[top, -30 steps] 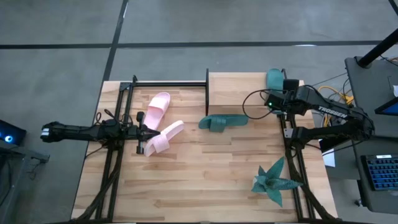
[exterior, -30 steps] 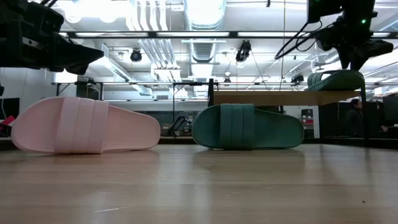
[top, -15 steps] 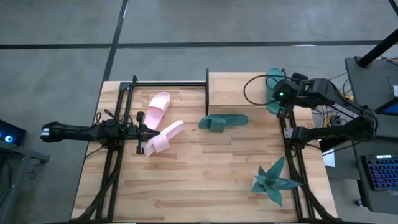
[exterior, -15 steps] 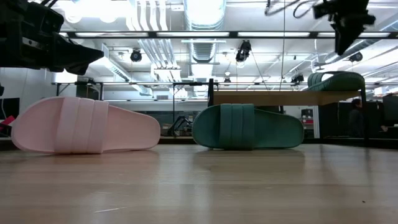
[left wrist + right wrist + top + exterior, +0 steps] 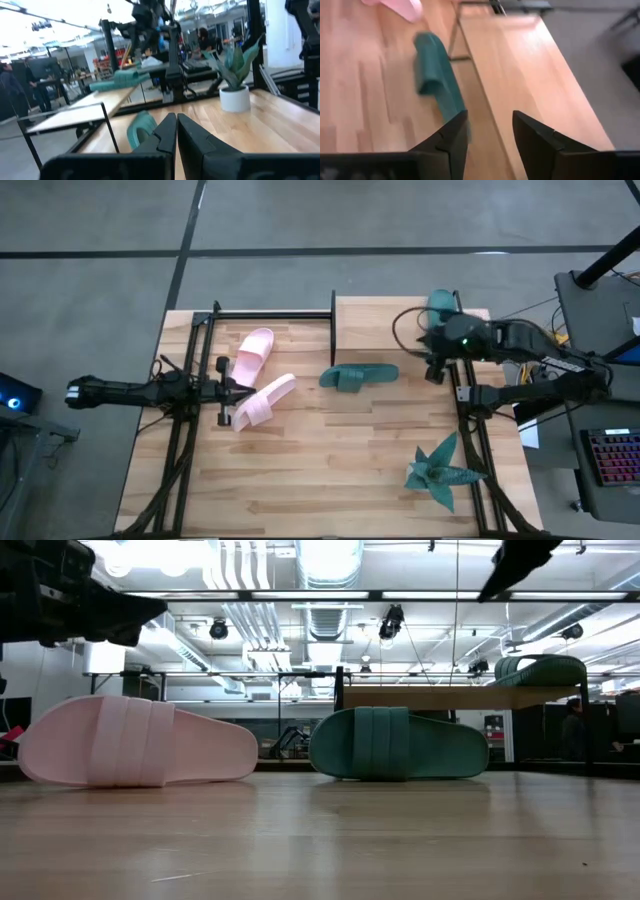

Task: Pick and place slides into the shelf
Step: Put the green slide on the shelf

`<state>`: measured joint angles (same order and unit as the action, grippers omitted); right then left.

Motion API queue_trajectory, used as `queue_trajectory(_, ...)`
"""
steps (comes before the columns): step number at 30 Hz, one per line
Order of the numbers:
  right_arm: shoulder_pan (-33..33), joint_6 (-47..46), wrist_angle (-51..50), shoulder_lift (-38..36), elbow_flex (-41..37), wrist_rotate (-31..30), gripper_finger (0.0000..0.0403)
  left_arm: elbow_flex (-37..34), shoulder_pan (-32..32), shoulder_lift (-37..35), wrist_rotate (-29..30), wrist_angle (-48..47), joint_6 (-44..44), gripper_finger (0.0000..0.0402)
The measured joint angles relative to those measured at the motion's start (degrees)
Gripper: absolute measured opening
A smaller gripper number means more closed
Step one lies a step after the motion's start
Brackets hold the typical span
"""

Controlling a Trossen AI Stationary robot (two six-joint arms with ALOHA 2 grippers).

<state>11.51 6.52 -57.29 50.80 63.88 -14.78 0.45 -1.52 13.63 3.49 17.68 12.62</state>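
A dark teal slide lies on the far right end of the shelf, resting on its sole. The other teal slide lies on the table in front of the shelf, also seen in the right wrist view. Two pink slides lie on the table at the left. My right gripper hangs open high above the shelf's near right part, tipped down toward the table's middle, with nothing between its fingers. My left gripper is shut and held level above the nearer pink slide.
A teal spiky plant in a white pot stands near the right front corner. The black posts of the arm frames rise along both sides. Bare tabletop lies between them toward the near edge.
My right gripper has risen from just above the teal slide on the shelf, leaving the low view's top. It has swung toward the table's near edge and middle and has turned about. The slide stays on the shelf.
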Motion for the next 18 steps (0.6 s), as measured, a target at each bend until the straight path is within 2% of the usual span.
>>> queue_trajectory(3, -2.7, -0.8, 7.8, -0.1, -4.6, -0.5, 0.0138, 0.0, 0.0, 0.7, 0.0, 0.4, -0.2, 0.0)
queue_trajectory(6, -4.4, -1.4, 13.4, -0.1, -8.9, -5.1, 0.0133, 0.0, 0.0, 2.7, 0.0, 2.3, -0.8, 0.0)
queue_trajectory(10, -5.3, -0.1, 20.6, -0.1, -14.0, -12.3, 0.0128, 0.0, 0.0, 7.6, 0.0, 12.5, -5.9, 0.0)
queue_trajectory(12, -5.3, -0.1, 24.4, -0.1, -15.6, -13.0, 0.0126, 0.0, 0.0, 10.7, 0.0, 17.2, -6.3, 0.0001)
queue_trajectory(15, -5.3, 0.0, 28.8, -0.1, -16.9, -13.3, 0.0123, 1.1, 0.0, 16.7, 0.1, 19.1, -7.8, 0.002)
queue_trajectory(18, -5.3, 0.4, 30.5, -0.1, -16.8, -13.4, 0.0123, 4.2, 0.0, 23.5, 0.2, 20.1, -9.3, 0.0061)
